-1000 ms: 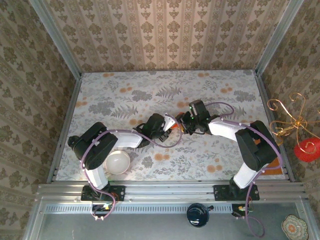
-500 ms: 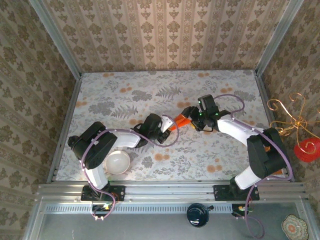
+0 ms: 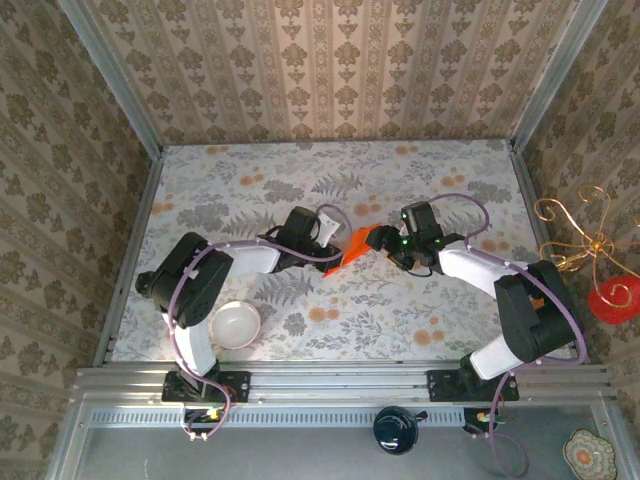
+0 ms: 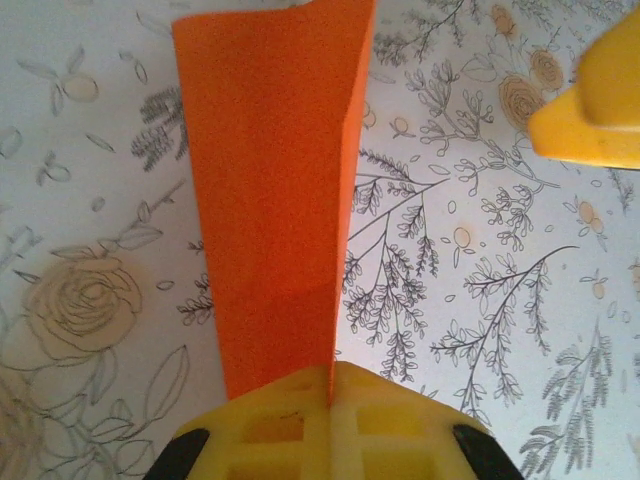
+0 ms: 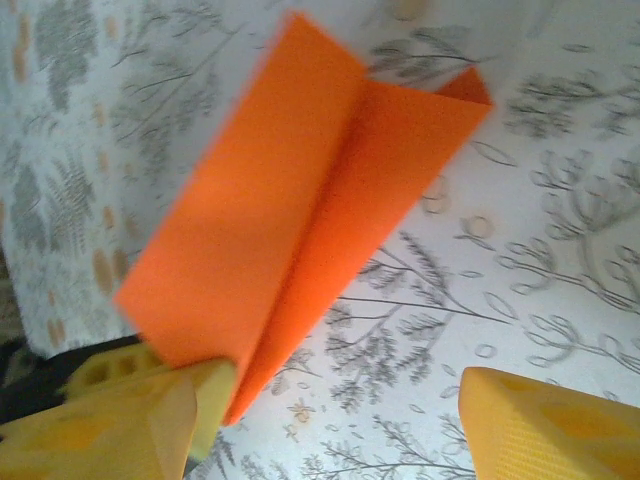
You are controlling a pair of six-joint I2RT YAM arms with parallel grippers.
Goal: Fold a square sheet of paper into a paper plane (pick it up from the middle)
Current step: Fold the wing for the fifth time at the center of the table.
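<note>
The orange paper plane (image 3: 355,246) is a narrow folded dart with a centre crease, hanging just above the flowered table mid-scene. My left gripper (image 3: 328,236) is shut on its near end; in the left wrist view the paper plane (image 4: 275,190) rises straight out of the closed yellow jaws of the left gripper (image 4: 335,385). My right gripper (image 3: 388,240) stands open just right of the paper. In the right wrist view the paper plane (image 5: 300,210) lies by the left finger of the right gripper (image 5: 340,430), whose right fingertip (image 5: 550,425) is well apart from it.
A white bowl (image 3: 235,325) sits near the left arm's base. Patterned walls (image 3: 330,70) enclose the table on three sides, and a metal rail (image 3: 340,380) runs along the front. The right gripper's yellow finger (image 4: 595,100) shows in the left wrist view.
The two grippers, close together before, have drawn apart. The right one opened and moved right. The left one shut on the paper and held it about where it was.
</note>
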